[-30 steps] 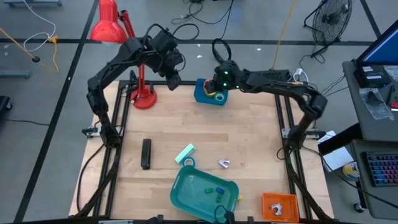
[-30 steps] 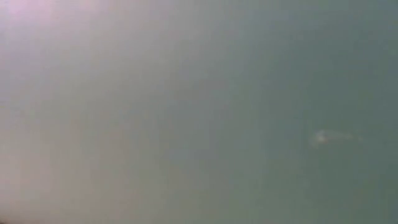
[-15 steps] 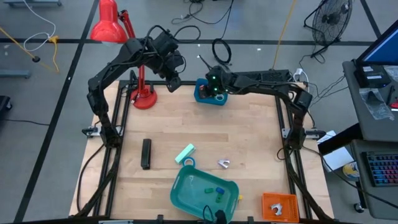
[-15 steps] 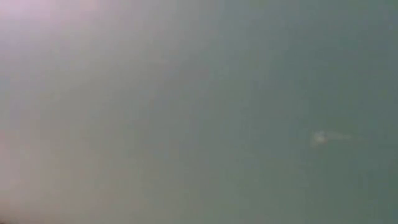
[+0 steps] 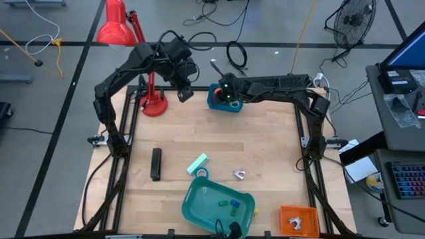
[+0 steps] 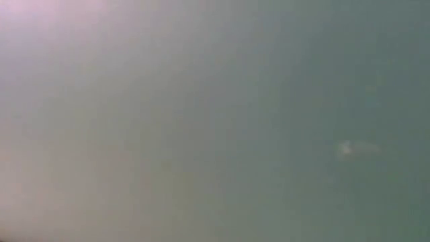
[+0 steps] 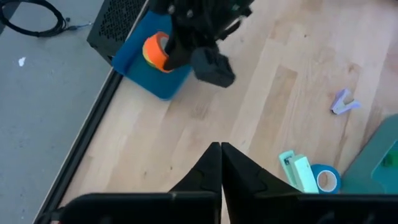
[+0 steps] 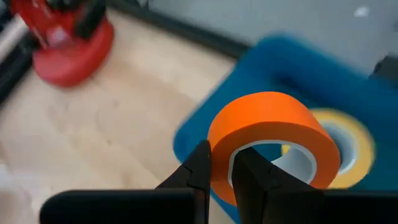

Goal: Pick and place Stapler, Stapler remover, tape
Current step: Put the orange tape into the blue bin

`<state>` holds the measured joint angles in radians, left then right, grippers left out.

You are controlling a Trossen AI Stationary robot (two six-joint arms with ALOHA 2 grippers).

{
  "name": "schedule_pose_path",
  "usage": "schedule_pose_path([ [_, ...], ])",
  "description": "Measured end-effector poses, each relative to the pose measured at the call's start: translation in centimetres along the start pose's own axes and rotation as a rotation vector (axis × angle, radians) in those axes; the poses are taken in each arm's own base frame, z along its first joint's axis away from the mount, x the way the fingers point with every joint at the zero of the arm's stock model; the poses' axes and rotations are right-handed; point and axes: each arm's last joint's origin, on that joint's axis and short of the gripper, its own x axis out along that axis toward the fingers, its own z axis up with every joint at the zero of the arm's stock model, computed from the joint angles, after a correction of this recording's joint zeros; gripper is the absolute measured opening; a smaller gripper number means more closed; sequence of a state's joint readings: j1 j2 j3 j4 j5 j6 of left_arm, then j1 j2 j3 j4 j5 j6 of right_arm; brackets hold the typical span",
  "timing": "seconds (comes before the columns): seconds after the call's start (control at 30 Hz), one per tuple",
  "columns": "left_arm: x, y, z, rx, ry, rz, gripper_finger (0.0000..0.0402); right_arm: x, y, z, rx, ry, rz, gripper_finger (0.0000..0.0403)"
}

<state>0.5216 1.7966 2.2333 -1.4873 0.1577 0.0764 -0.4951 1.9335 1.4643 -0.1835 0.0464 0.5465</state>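
My right claw (image 8: 217, 167) is pinched on the wall of the orange tape (image 8: 267, 134), one finger inside the ring and one outside, because a thin-walled ring gives me little else to grip. The roll hangs tilted from my fingertips, right over the blue bin (image 8: 311, 68) at the far edge of the table (image 5: 265, 146). Just past my fingertips, down in that bin, lies the yellow tape (image 8: 351, 146), so I judge this is where the rolls belong and that I have only to let go for the orange one to land beside it. The tilt worries me a little: released from this angle it could roll against the bin's rim.

My left claw (image 7: 221, 163) is clenched on nothing, its fingers pressed flat together, hanging in the air beside the red lamp (image 5: 123, 33). It stays clear so the two arms do not crowd the bin.

Well away from both claws, toward the near side, the black stapler (image 5: 155, 163) lies flat on the wood. The blue tape (image 7: 324, 180) rests against a mint-green block (image 7: 301, 175), with a small pale staple remover (image 7: 343, 102) near them and the green tray (image 5: 196, 212) beyond. All of those are untouched.
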Motion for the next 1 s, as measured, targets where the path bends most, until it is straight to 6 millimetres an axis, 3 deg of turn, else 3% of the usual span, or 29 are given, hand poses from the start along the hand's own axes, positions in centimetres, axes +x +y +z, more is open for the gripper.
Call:
schedule_pose_path([
  [0.13, 0.0, -0.3, 0.0, 0.004, 0.005, -0.004, 0.0013, 1.3, 0.1, -1.1, -0.014, 0.062, 0.034, 0.0030],
  [0.77, 0.0, -0.3, 0.0, 0.008, 0.006, -0.003, 0.0003, 1.2, 0.4, -1.4, -0.025, 0.091, 0.053, 0.0030],
  [1.0, 0.0, -0.3, 0.0, 0.007, 0.006, -0.003, 0.0018, 1.2, 0.5, -1.5, -0.029, 0.109, 0.083, 0.0034],
])
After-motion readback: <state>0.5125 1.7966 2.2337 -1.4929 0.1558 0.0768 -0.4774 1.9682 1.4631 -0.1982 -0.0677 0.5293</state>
